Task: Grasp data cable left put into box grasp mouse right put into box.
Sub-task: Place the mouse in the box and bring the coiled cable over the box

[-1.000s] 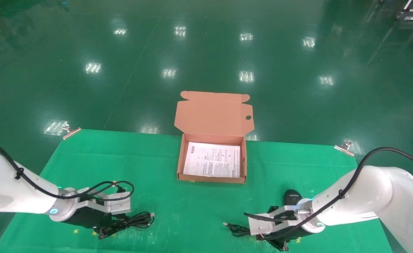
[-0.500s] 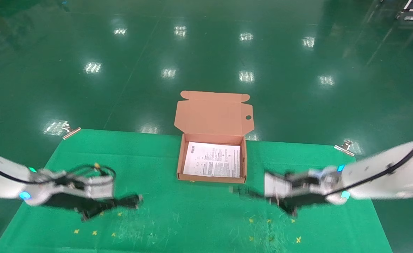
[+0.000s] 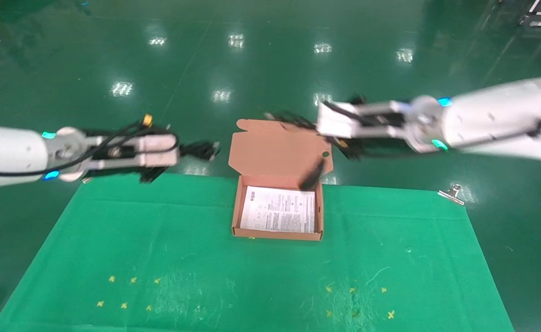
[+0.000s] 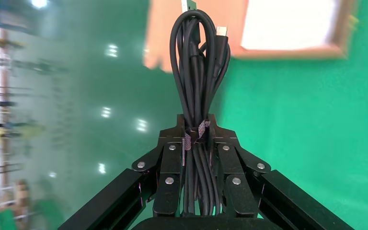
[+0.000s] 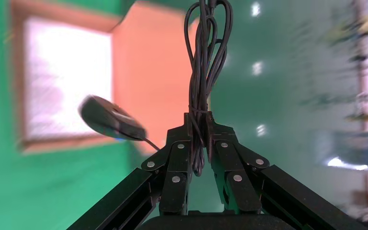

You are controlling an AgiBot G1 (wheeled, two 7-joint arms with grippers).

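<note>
**A:** Trouble first, from the head view — what worries you?

**B:** My right gripper (image 3: 344,138) is up beside the lid of the box (image 3: 277,233), and the mouse (image 3: 312,175) hangs below it over the far right corner, dangling on its own cord. I judge a swing could carry it past the wall onto the green mat (image 3: 160,258). My left gripper (image 3: 169,154) is raised off the left of the lid with the data cable (image 3: 199,150) sticking out toward the box; it is not over the opening yet, so letting go here would drop it outside.

**A:** Left wrist view?

**B:** My fingers (image 4: 170,175) are narrow, clamped on the cable bundle (image 4: 199,86) at its tie. Loops and plug stand free past the tips; I think the bundle could catch the cardboard edge on the way in.

**A:** Right wrist view?

**B:** My pads (image 5: 179,165) are pinched on the coiled cord (image 5: 203,62), not on the mouse body (image 5: 112,117), which hangs loose to one side in front of the box. That grip gives me little say over where it lands.

**A:** Count?

**B:** One box, one printed sheet (image 3: 277,214) inside it, one data cable, one mouse, two grippers, both loaded. On the mat's far edge I see one clip (image 3: 450,193).
</note>
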